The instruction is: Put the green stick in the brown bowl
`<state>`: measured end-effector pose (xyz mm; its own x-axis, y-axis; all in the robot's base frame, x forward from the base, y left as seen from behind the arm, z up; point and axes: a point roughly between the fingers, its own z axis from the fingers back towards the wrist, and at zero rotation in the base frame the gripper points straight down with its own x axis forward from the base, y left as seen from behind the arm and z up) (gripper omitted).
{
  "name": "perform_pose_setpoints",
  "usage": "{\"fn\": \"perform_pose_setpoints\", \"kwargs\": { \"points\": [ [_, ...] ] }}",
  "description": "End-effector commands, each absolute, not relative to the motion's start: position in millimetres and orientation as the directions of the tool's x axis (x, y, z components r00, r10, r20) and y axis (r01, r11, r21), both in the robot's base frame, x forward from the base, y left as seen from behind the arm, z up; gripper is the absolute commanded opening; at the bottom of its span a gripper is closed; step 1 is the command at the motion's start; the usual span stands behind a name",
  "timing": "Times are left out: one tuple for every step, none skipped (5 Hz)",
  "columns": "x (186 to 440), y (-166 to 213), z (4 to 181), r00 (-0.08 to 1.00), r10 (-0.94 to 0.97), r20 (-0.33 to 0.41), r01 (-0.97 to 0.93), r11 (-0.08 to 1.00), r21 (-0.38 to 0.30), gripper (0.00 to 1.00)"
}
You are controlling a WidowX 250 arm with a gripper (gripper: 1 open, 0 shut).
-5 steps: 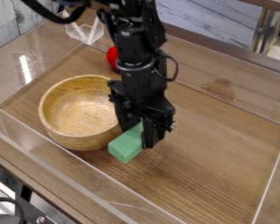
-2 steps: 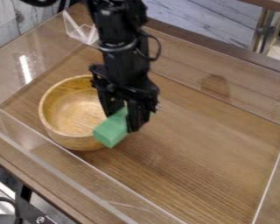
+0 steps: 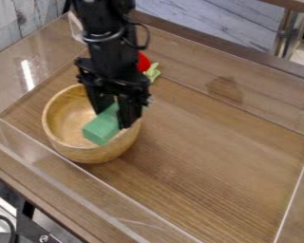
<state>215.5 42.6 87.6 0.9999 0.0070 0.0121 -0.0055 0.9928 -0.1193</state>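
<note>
Green stick (image 3: 100, 133) tilted over brown bowl (image 3: 65, 141)

Green stick (image 3: 102, 131) in black fingers (image 3: 113, 108), over brown bowl (image 3: 68, 136).

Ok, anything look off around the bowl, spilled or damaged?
Nothing stands out: the brown bowl sits upright with no visible spill or damage, and the green stick is over its interior at the gripper.
</note>
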Motion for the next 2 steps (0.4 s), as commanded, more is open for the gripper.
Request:
{"fn": "perform_pose_setpoints", "kwargs": {
  "points": [
    [226.0, 50.7, 104.7, 0.996, 0.011, 0.087, -0.002, 0.995, -0.099, 0.00],
    [226.5, 53.0, 104.6, 0.996, 0.016, 0.088, -0.007, 0.995, -0.100, 0.00]
  ]
}}
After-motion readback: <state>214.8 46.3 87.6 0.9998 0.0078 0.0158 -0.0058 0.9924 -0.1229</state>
